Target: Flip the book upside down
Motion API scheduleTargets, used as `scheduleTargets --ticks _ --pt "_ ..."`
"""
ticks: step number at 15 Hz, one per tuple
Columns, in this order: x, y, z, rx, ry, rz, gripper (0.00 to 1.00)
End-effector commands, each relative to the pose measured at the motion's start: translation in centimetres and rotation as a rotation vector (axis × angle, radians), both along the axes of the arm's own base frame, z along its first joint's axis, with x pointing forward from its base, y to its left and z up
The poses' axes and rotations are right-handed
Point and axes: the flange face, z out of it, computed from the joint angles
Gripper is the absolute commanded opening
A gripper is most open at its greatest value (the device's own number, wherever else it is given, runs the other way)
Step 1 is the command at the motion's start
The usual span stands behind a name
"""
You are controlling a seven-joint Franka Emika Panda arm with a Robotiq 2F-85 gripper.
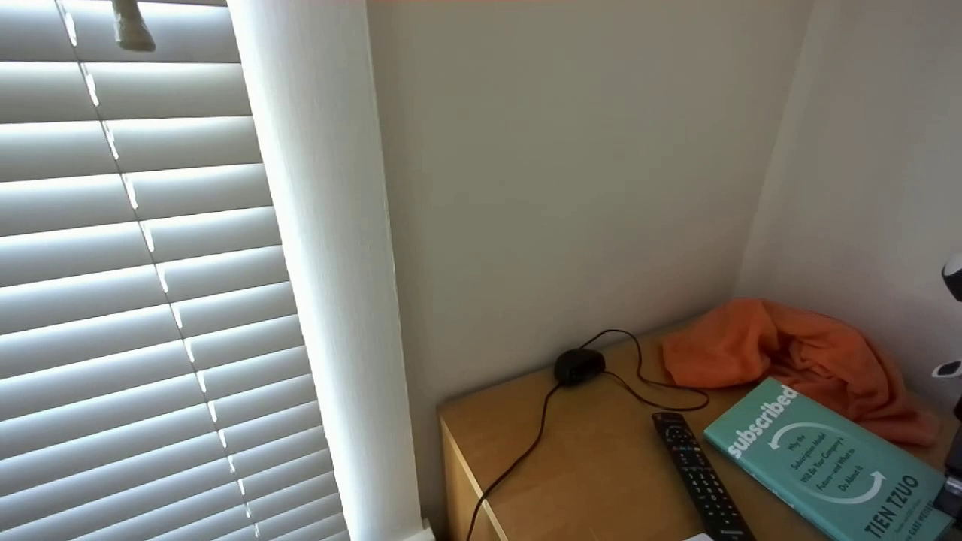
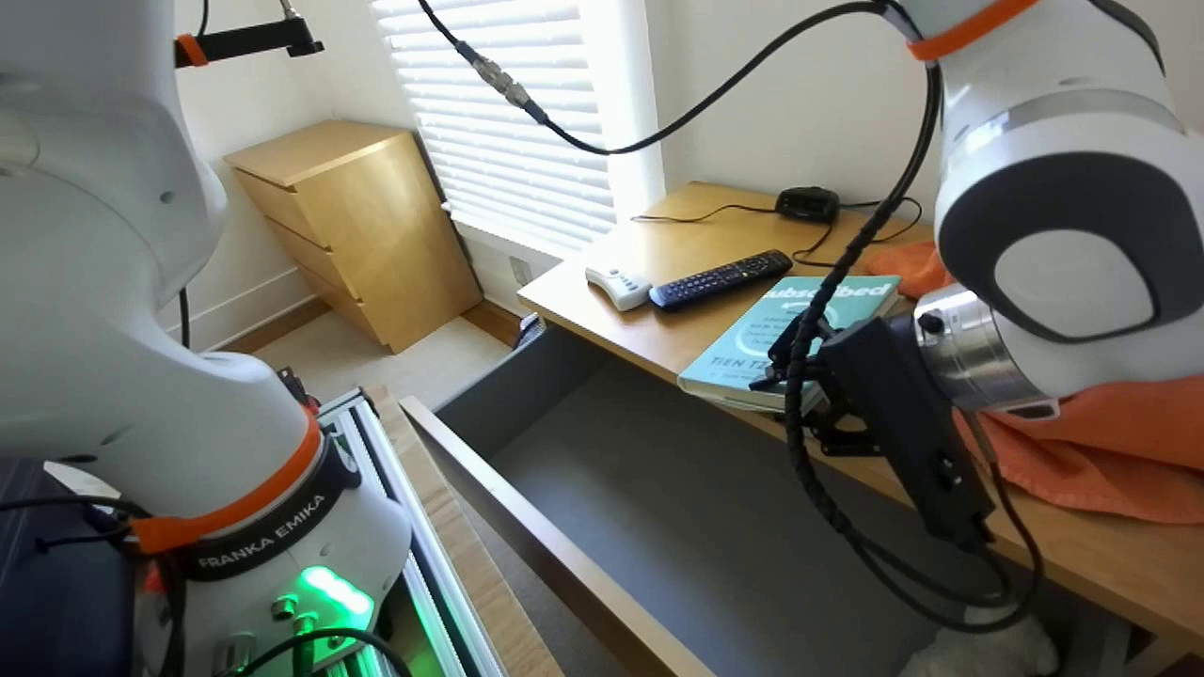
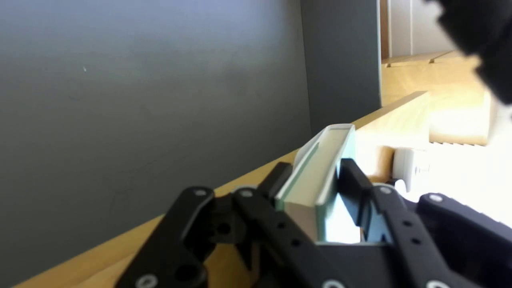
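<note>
The green book (image 1: pixel 827 458) lies with its front cover up on the wooden dresser top. In an exterior view the book (image 2: pixel 738 338) reaches the dresser's front edge. My gripper (image 2: pixel 773 369) is at the book's near corner there; a bit of it shows at the edge of an exterior view (image 1: pixel 948 496). In the wrist view the page edges of the book (image 3: pixel 326 158) show between the two fingers of the gripper (image 3: pixel 314 176). One finger lies against the front cover and one against the back cover, shut on the book. The finger under the book is partly hidden.
A black remote (image 2: pixel 722 279) and a white controller (image 2: pixel 618 287) lie beside the book. A black box (image 2: pixel 807 203) with a cord sits behind. An orange cloth (image 1: pixel 797 353) is crumpled by the book. An open grey drawer (image 2: pixel 621 489) juts out below the dresser top.
</note>
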Motion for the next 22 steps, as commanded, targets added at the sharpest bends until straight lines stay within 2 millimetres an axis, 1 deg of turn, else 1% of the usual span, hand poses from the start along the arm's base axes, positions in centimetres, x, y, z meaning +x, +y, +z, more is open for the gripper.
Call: scheduleTargets --ticks 1,5,8,12,15,18,19,20,22 --pt "1.2 1.4 2.8 -0.151 0.018 0.056 0.12" --pt "3.3 2.4 5.7 -0.326 -0.066 0.08 0.12" --pt "3.9 3.5 7.8 -0.45 -0.13 0.095 0.12" --pt "3.9 5.7 10.1 -0.626 -0.185 0.114 0.12" --pt "3.6 7.9 11.4 -0.767 -0.217 0.138 0.12" --pt "3.2 9.6 11.8 -0.852 -0.234 0.141 0.12" --pt "3.1 9.7 11.6 -0.827 -0.241 0.13 0.12" --pt "4.4 9.4 12.1 -0.812 -0.235 0.145 0.37" --pt "4.0 9.7 12.2 -0.814 -0.244 0.141 0.37"
